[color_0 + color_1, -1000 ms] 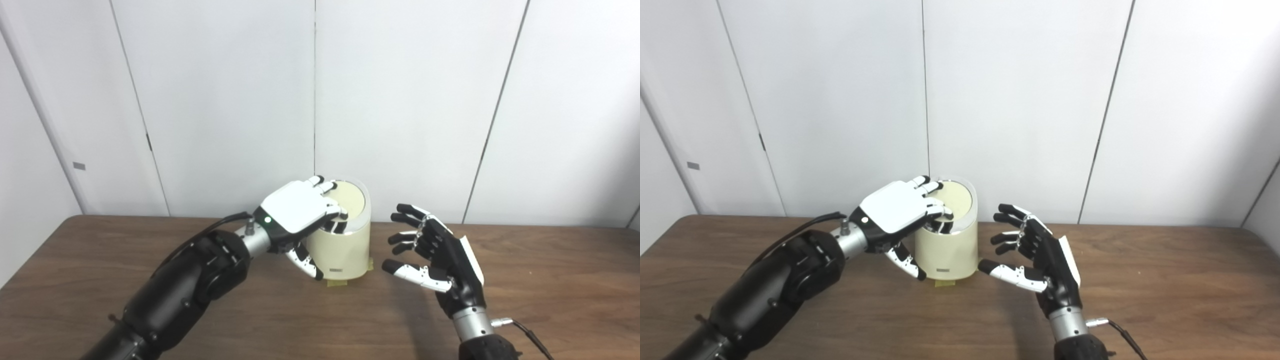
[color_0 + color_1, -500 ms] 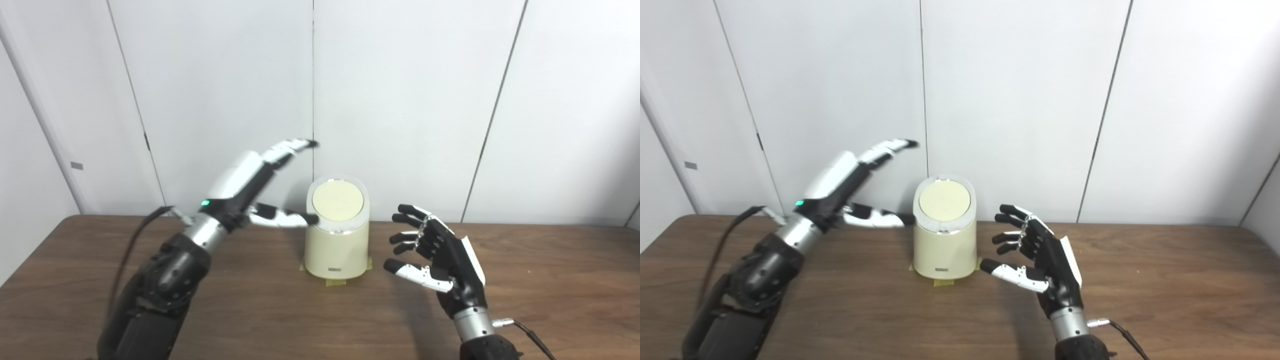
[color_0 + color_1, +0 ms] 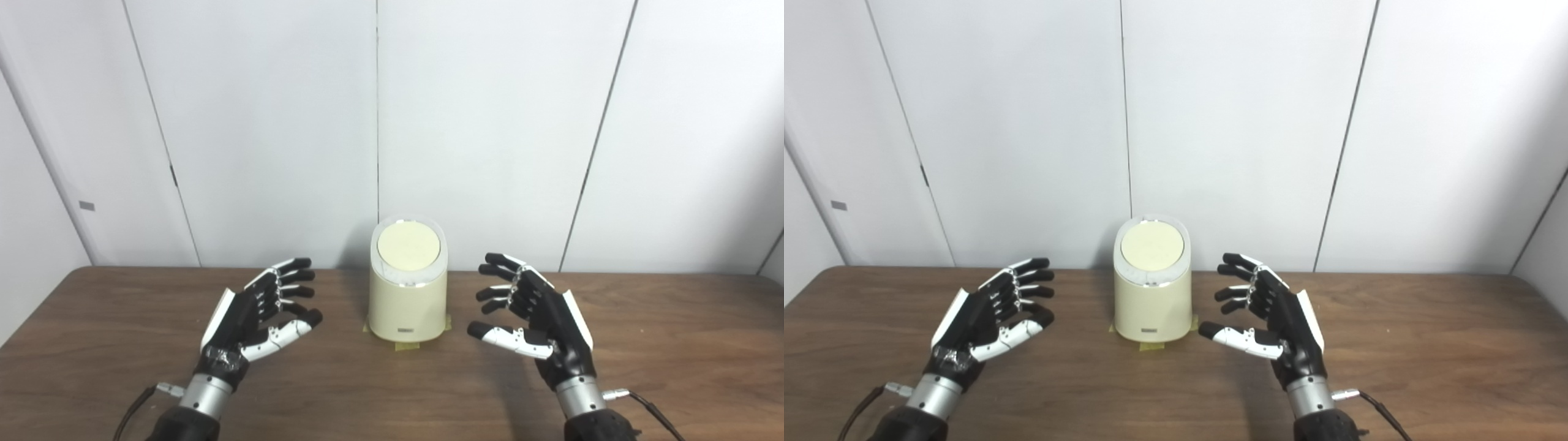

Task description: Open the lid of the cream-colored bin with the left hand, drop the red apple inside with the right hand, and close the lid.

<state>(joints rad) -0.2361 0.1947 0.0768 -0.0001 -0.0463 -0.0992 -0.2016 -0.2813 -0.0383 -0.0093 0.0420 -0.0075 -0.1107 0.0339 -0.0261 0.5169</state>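
Sitting near the middle of the table's far edge, the cream-colored bin [image 3: 407,294] is standing upright on bits of yellow tape [image 3: 406,345], and its round lid [image 3: 408,247] is lying flat and closed. No red apple is showing anywhere on the table [image 3: 674,355]; I am judging that it is already inside the bin, though the closed lid is hiding that.

Both hands are flanking the bin, near it but touching nothing. The left hand [image 3: 260,312] is hovering over the table toward the left edge, palm turned inward, fingers spread wide and holding nothing. The right hand [image 3: 539,318] is mirroring it on the side toward the right edge, equally wide and empty.

A second ago the left hand was pressing down on top of the lid; half a second ago it was lifting up and away toward the left, fingers stretched out. Now it is hovering beside the bin, well off the lid. The right hand is keeping almost the same place and pose across all three moments. With the lid down and both hands withdrawn, the task is looking finished.
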